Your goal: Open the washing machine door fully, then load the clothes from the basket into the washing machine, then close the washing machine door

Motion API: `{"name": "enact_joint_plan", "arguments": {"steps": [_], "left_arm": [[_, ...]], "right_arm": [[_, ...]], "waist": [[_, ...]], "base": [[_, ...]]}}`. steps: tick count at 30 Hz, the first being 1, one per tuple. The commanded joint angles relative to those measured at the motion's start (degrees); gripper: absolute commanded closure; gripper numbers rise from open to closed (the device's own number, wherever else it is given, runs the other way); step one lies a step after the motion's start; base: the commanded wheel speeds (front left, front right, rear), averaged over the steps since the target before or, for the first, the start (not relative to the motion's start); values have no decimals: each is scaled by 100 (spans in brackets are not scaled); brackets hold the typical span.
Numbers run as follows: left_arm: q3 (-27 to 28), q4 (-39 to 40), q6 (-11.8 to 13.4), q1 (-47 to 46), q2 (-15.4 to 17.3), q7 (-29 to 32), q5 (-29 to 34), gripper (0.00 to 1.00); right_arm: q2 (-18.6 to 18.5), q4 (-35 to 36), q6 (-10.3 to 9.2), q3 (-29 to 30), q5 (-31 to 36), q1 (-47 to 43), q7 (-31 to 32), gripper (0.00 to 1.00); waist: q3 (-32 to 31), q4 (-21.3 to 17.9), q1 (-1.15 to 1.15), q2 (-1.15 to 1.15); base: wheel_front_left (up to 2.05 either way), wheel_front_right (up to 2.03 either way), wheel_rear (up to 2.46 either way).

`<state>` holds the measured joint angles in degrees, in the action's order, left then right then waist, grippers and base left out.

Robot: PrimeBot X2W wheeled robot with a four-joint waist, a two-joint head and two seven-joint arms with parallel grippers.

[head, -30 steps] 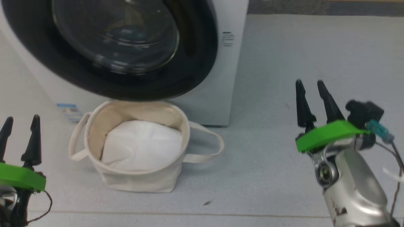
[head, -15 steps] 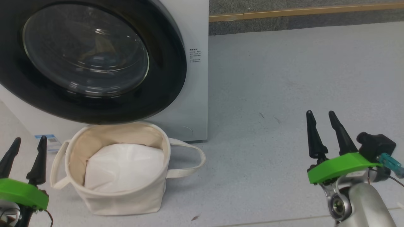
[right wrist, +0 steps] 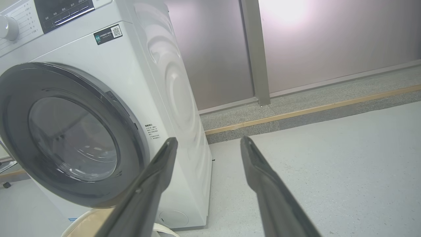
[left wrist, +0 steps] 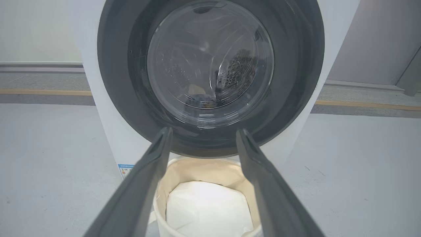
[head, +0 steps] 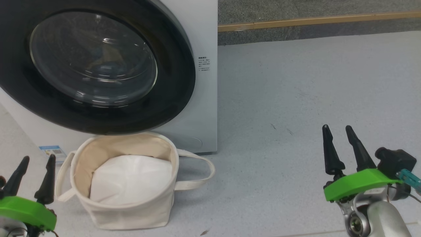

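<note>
The washing machine (head: 205, 108) stands at the upper left with its door (head: 174, 82) shut flat against the front. In front of it on the floor sits the basket (head: 131, 214), holding a plain white pad (head: 131, 179); no bear-printed or cream cloth shows in it. A dim dark and beige lump (left wrist: 200, 97) lies behind the door glass (left wrist: 210, 62), too unclear to name. My left gripper (head: 38, 157) hangs open and empty left of the basket. My right gripper (head: 336, 127) is open and empty over bare floor, well right of the machine.
A small blue label (head: 52, 151) marks the machine's low left corner. A wooden strip (head: 315, 19) edges a darker floor band behind. Grey floor (head: 296, 98) stretches right of the machine. A wall with a grey post (right wrist: 255, 49) stands behind.
The head camera has moved, so the machine and basket sit further left and lower in the picture. Both grippers show lower in the view and stay open. The door stays shut.
</note>
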<state>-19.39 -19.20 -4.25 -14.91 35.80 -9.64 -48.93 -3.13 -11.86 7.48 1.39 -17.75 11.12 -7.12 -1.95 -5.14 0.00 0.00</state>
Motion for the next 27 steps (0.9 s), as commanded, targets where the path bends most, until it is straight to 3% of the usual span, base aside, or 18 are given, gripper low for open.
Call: {"name": "enact_joint_plan", "arguments": {"steps": [1,27], "left_arm": [[244,159,7,-225,265,-17,0,0],[241,238,42,-225,362,-49,-48,0]], "right_arm": [[25,240,1,-100,-37,111,2,0],[25,225,1,-61,-81,62,-20,0]], "waist": [[-4,2,0,0],[14,-47,0,0]], "base": [[0,0,0],[0,0,0]]}}
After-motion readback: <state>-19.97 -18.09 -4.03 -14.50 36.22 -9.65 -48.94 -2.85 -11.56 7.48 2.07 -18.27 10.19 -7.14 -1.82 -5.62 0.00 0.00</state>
